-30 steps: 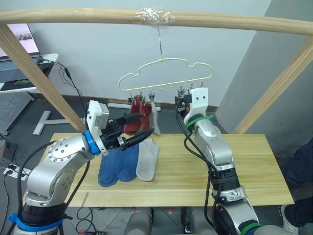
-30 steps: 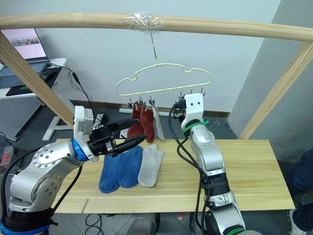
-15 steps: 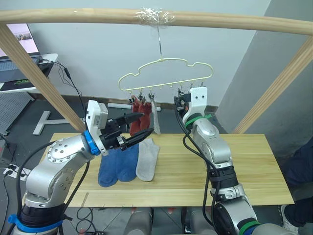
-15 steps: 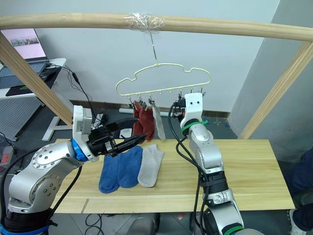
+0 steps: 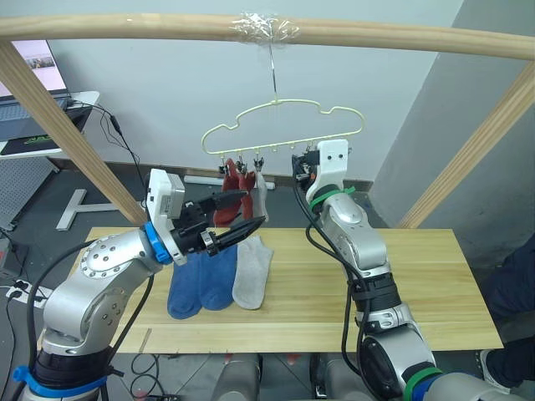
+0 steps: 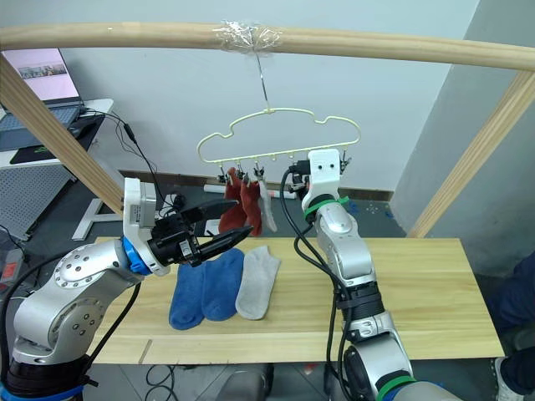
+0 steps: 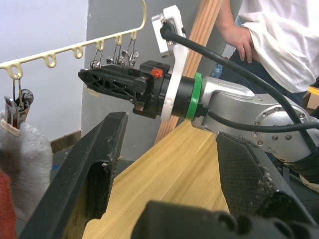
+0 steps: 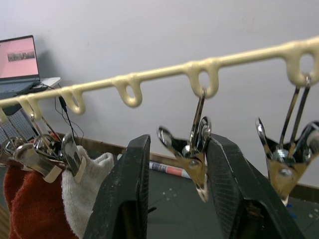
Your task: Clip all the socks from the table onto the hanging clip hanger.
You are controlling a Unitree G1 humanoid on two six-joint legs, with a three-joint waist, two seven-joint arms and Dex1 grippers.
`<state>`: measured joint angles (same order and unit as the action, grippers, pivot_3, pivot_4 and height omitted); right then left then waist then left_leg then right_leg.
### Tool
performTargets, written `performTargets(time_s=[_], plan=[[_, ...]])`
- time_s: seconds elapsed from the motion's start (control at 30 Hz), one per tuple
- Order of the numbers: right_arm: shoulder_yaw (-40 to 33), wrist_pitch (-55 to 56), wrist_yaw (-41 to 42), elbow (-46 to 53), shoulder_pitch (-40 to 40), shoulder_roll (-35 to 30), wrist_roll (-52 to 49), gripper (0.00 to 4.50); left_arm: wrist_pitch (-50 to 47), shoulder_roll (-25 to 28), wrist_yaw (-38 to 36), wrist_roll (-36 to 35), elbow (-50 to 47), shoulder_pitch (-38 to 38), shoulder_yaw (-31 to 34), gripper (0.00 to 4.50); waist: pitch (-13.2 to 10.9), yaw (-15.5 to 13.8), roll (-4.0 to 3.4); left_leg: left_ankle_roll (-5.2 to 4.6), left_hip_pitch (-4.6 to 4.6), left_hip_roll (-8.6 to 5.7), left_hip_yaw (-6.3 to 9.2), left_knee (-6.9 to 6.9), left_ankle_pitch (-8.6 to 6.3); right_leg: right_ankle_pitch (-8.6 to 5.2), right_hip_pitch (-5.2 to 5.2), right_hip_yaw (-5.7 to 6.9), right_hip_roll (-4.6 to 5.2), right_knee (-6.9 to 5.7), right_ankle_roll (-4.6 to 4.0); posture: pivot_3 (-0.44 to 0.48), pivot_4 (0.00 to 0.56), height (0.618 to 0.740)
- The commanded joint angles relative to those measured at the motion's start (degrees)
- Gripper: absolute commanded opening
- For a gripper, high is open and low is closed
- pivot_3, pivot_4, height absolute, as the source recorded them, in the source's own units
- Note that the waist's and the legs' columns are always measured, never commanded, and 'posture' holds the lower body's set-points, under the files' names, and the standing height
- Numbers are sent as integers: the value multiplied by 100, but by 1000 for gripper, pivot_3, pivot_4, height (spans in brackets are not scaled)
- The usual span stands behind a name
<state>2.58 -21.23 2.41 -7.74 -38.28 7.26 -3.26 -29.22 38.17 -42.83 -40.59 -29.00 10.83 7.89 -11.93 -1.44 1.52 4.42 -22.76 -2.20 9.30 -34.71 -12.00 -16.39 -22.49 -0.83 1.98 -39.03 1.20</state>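
— What sort of place is this?

— A lab or test room. A bare wooden pole frame (image 5: 267, 32) spans the top of the frame, rigged over a plank table (image 5: 401, 276).

— Anything else?

— At upper left, a laptop (image 5: 29, 71) sits on a desk with cables (image 5: 113, 134) trailing down; plain walls and a dark floor lie behind.
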Motion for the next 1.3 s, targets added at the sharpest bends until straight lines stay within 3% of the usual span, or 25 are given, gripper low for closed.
performTargets(time_s=[0.03, 0.6, 0.87, 1.03, 1.2, 1.3], plan=[[52, 207, -21, 97, -148, 2, 43, 1696, 13, -22, 37, -195, -306, 81, 169, 3222, 0, 0, 0, 0, 0, 0, 0, 0, 0, 0, 0, 0, 0, 0, 0, 223, 179, 740], [17, 259, -40, 26, -178, 2, 47, 1696, 252, -100, -76, -112, -224, 163, 176, 3222, -3, 0, -5, 0, -1, 0, 0, 5, 0, -1, -2, 0, 0, 2, -1, 222, 184, 740], [-31, 305, -41, 27, -181, -12, 22, 31, 329, -122, -47, -102, -156, 191, 169, 3222, -4, 0, -7, 0, -2, 0, -1, 10, 0, -1, -6, -1, 0, 2, 0, 220, 186, 740], [-44, 281, -22, 70, -166, -44, 6, 11, 286, -155, 65, -54, -132, 184, 135, 3222, -5, 0, -7, 0, -2, 1, -2, 14, 0, -1, -9, -1, 0, 3, -1, 220, 187, 740], [27, -111, 499, 361, -143, -405, -156, 11, 387, 8, 536, 1194, 401, -100, -314, 3222, -10, 2, -17, 0, -1, 0, -3, 18, 0, -1, -11, -2, -2, 3, 0, 206, 193, 740], [-48, -867, 1138, 900, -107, -882, -585, 2, 542, -185, 741, 1827, 1052, -375, -774, 3389, -24, 4, -39, -3, -1, -5, -9, 21, 0, -2, -11, -6, -5, 4, 1, 176, 201, 740]])
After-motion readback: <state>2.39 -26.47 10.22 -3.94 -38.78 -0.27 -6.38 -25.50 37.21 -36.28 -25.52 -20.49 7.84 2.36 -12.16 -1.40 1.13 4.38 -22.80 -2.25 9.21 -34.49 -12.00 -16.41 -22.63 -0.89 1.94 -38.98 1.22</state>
